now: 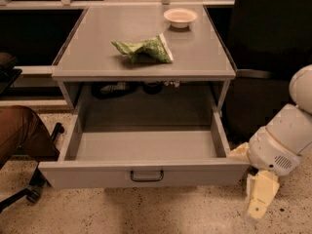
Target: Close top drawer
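The top drawer (97, 175) is a wide, deep grey metal tray, pulled far out of the grey cabinet (141, 74) toward me. Its inside is bare but for a few dark things at the shadowed back. A small dark bar handle (146, 176) sits at the centre of its flat front panel. My gripper (258, 199), cream-coloured on a white arm (282, 143), hangs low at the lower right, just beside the drawer's right front corner and apart from the handle.
A green snack bag (144, 49) and a white bowl (180, 17) lie on the cabinet top. An office chair base and a brown shape (19, 130) stand at the left. A dark panel (273, 57) stands at the right. The floor is speckled.
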Robot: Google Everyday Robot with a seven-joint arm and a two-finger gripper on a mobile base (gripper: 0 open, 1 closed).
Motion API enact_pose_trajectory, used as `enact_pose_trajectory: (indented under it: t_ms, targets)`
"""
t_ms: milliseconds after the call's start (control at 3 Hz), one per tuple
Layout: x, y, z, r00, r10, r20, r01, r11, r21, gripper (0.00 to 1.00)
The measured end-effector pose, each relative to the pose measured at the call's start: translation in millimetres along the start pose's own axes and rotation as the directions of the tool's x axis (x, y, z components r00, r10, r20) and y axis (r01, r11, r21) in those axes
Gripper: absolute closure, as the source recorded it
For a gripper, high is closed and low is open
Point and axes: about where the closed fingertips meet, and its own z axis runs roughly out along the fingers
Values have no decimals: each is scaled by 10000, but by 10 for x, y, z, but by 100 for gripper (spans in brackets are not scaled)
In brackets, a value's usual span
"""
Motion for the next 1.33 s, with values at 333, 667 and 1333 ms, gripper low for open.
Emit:
enact_pose_trajectory:
  t_ms: [333,667,1333]
  targets:
    - [70,6,296,10000,-9,40,12,9980,-631,0]
    - [70,6,296,10000,-9,40,12,9980,-630,0]
    - [47,-326,999,9994,-232,258,272,9854,-1679,0]
